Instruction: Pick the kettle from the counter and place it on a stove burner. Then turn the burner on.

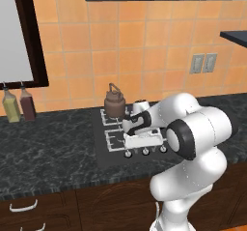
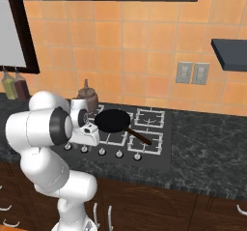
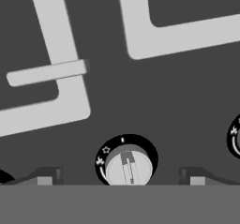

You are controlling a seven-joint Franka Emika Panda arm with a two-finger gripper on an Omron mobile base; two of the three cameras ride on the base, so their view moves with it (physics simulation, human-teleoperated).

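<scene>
Hovering over the knob [image 3: 128, 164], I kept my gripper [image 3: 122, 177] spread, centring before pinching; kettle [image 1: 115, 103] sat on the stove burner [image 1: 110, 117].

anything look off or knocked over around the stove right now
Nothing stands out. The kettle sits upright on the back-left stove burner, the pan lies flat on its grate, and the two bottles stand upright on the counter. The gripper is open around a knob.
</scene>
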